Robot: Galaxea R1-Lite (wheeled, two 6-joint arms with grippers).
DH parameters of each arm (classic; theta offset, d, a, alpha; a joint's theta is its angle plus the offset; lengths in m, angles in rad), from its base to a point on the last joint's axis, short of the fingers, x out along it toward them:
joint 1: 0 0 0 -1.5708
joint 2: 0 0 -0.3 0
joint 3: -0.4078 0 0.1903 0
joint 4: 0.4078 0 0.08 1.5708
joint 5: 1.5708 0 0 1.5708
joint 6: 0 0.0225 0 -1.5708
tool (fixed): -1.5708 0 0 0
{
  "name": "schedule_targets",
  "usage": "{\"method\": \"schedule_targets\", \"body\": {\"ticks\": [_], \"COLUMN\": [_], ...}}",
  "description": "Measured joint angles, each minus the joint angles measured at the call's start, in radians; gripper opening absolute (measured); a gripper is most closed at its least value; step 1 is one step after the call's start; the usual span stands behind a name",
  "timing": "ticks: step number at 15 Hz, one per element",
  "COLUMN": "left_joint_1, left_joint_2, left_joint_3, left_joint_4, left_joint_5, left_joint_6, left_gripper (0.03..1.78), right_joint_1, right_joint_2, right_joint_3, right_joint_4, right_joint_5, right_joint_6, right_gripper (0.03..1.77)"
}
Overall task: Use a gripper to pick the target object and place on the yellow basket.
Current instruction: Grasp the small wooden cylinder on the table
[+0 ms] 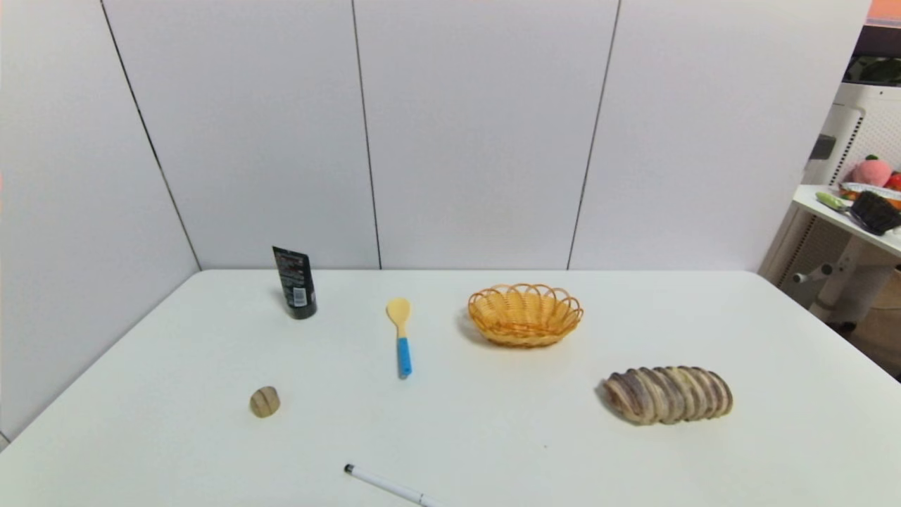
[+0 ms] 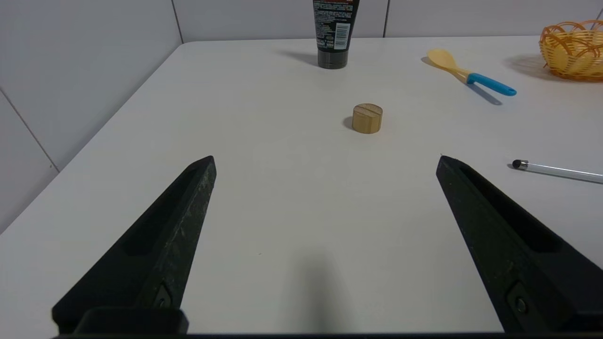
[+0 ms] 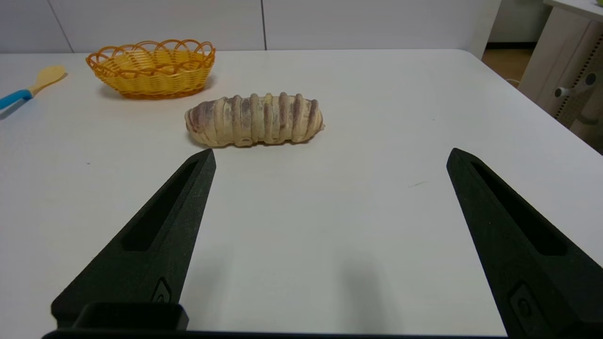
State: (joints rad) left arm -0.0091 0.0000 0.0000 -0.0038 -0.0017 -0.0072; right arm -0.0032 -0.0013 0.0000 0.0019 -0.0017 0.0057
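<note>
The bench is plain white. The target object is tan with faint darker stripes; the yellow basket is yellow-orange weave. The loaf is beige, banded brownish-purple. The spoon is pale yellow with a blue handle, the tube black, the pen white, black-tipped

White counter. Black tube, upright on its cap, far ahead of the left pincer by the back wall. Yellow spoon with blue handle, lying flat ahead of that pincer, toward the right one. White pen with dark tip, just beside it on the same side. Long striped loaf, directly ahead of the right pincer.
</note>
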Motion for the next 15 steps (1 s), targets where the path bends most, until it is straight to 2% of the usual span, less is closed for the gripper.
{"method": "schedule_targets", "body": {"ticks": [12, 15], "left_joint_1": [0.002, 0.004], "left_joint_2": [0.009, 0.142], "left_joint_3": [0.0, -0.077], "left_joint_4": [-0.005, -0.004], "left_joint_5": [0.002, 0.003], "left_joint_6": [-0.008, -0.013], "left_gripper": [1.69, 1.69], "right_joint_1": [0.0, 0.0], "right_joint_2": [0.0, 0.0], "right_joint_3": [0.0, 0.0], "right_joint_4": [0.0, 0.0], "right_joint_5": [0.0, 0.0], "right_joint_6": [0.0, 0.001], "right_gripper": [1.69, 1.69]}}
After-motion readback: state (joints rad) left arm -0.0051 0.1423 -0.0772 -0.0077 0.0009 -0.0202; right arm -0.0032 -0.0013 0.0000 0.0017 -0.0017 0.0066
